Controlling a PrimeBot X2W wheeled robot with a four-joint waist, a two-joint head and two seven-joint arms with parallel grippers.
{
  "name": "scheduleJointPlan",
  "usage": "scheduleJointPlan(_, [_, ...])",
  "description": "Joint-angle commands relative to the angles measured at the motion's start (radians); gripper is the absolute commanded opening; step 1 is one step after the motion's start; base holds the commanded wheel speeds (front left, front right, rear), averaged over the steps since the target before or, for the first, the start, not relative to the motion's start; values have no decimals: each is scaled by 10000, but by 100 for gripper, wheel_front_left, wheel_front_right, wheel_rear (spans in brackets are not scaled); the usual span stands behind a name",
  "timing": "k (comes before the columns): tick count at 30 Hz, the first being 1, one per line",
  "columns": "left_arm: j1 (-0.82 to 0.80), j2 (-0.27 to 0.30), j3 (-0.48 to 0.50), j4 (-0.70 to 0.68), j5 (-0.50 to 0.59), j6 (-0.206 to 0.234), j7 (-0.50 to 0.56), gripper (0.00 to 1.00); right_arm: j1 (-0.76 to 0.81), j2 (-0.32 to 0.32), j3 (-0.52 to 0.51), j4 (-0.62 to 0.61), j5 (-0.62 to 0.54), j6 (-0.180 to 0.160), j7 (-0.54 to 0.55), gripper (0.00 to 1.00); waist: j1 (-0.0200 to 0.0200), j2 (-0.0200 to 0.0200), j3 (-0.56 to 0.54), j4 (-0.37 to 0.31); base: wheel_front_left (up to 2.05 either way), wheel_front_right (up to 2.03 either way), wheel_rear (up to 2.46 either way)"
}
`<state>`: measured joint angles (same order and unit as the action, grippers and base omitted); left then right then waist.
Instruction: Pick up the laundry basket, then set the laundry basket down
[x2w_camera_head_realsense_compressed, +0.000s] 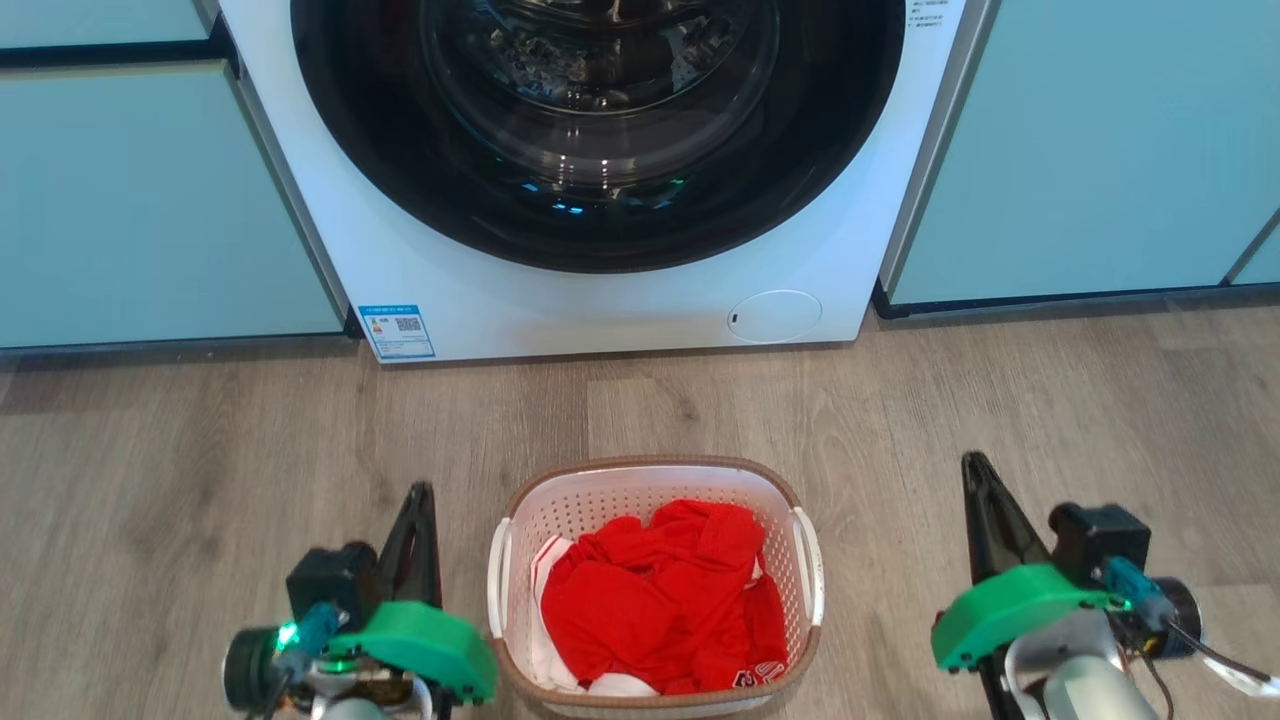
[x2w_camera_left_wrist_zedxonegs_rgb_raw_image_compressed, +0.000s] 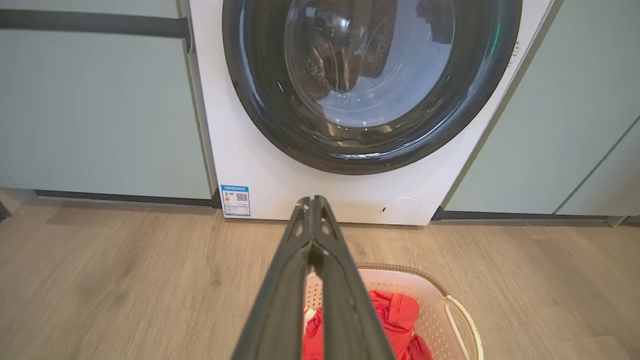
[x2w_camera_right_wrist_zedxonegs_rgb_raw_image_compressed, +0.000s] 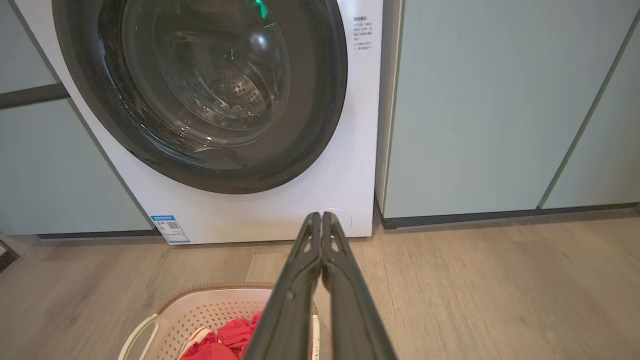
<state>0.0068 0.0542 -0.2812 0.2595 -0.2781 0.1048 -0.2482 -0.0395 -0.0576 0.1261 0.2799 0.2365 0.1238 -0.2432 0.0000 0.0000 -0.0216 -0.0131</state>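
Observation:
The laundry basket (x2w_camera_head_realsense_compressed: 600, 500) stands on the wood floor before the washing machine, white with perforated walls, a brown rim and two white side handles, holding red clothes (x2w_camera_head_realsense_compressed: 660, 600). My left gripper (x2w_camera_head_realsense_compressed: 420, 492) hangs to its left, shut with fingertips touching and nothing between them, apart from the basket. My right gripper (x2w_camera_head_realsense_compressed: 972, 462) hangs farther off on the right, also shut and empty. In the left wrist view the closed left gripper (x2w_camera_left_wrist_zedxonegs_rgb_raw_image_compressed: 311, 201) points over the basket (x2w_camera_left_wrist_zedxonegs_rgb_raw_image_compressed: 435, 315). The right wrist view has the closed right gripper (x2w_camera_right_wrist_zedxonegs_rgb_raw_image_compressed: 320, 216) above the basket's (x2w_camera_right_wrist_zedxonegs_rgb_raw_image_compressed: 200, 312) right side.
A white front-loading washing machine (x2w_camera_head_realsense_compressed: 600, 300) with a dark round door (x2w_camera_head_realsense_compressed: 600, 130) stands straight ahead. Pale green cabinet fronts (x2w_camera_head_realsense_compressed: 140, 200) flank it on both sides. Wood floor (x2w_camera_head_realsense_compressed: 1000, 400) stretches between the machine and the basket.

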Motion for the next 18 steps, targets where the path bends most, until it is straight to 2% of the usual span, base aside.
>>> scheduleJointPlan(1, [-501, 8, 90, -356, -222, -64, 4, 0, -440, -15, -61, -346, 252, 2, 44, 0, 0, 0, 3, 1, 0, 0, 0])
scheduleJointPlan(18, [-610, 102, 506, -279, -2179, -393, 417, 0, -486, -100, -270, -331, 2260, 12, 447, 0, 0, 0, 36, 19, 0, 0, 0])
